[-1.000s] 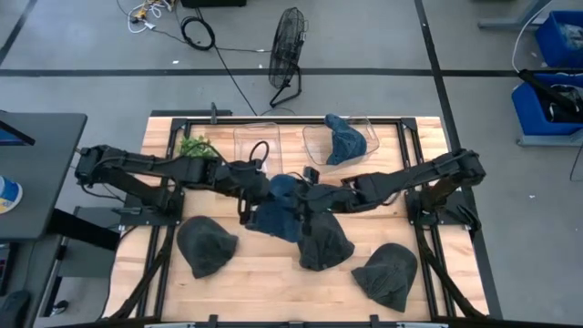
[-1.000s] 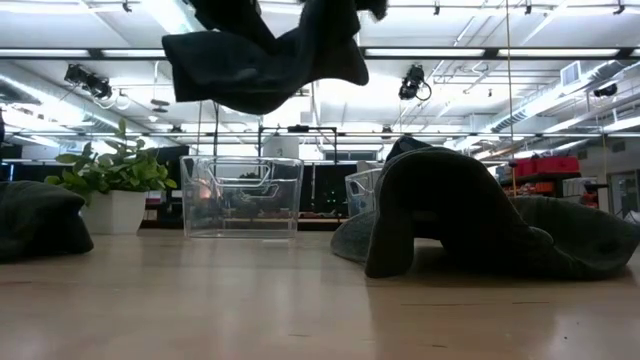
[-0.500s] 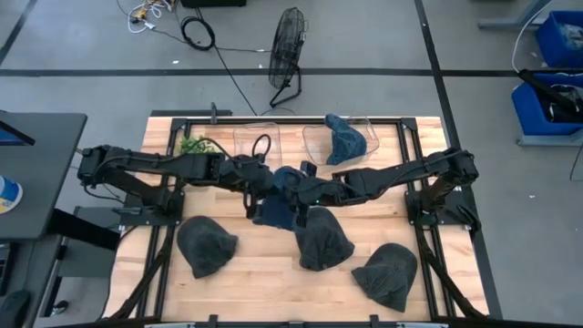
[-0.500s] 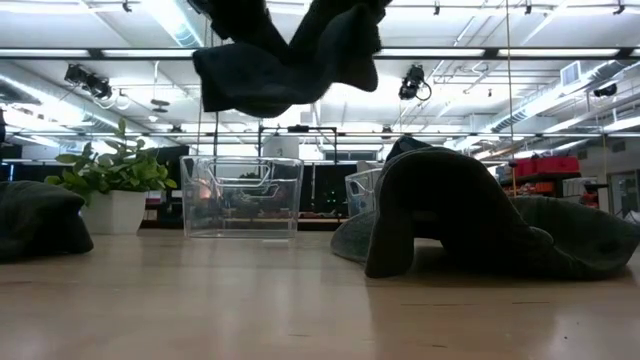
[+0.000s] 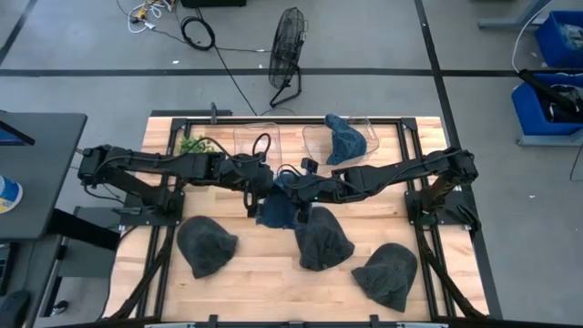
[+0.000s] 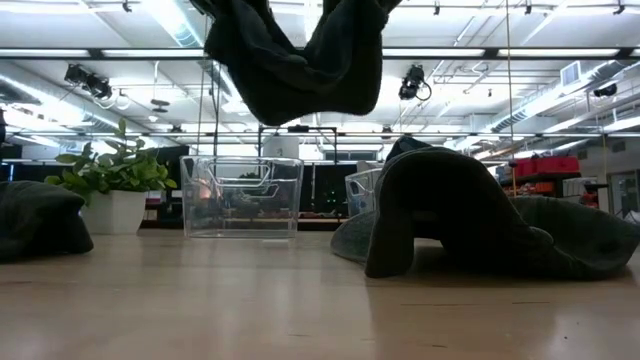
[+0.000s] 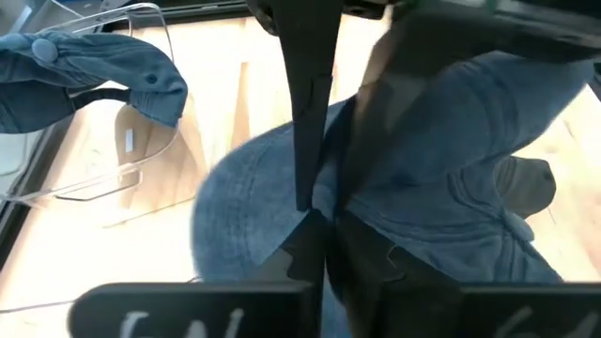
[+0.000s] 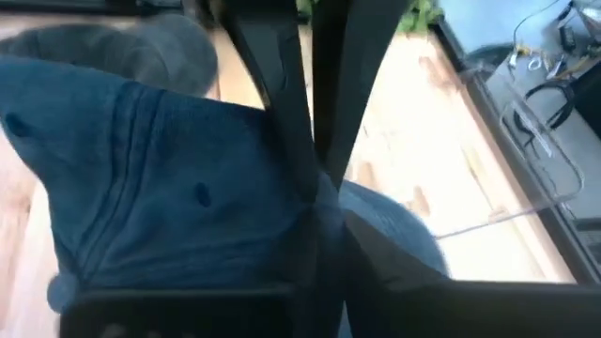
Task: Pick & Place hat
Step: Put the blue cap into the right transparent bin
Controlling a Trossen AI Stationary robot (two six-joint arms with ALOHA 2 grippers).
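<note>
We see left gripper (image 5: 264, 185) and right gripper (image 5: 290, 187) both pinching blue hat (image 5: 276, 208) aloft; bins (image 5: 333, 142), plant (image 5: 193, 146), three dark hats (image 5: 322, 240) around.

A black floor fan (image 5: 288, 50) stands on the grey floor beyond the table's far edge, with coiled cables (image 5: 197, 33) near it. A small potted plant (image 6: 97, 185) sits at the table's far left. Blue bins (image 5: 555, 68) stand off to the right
</note>
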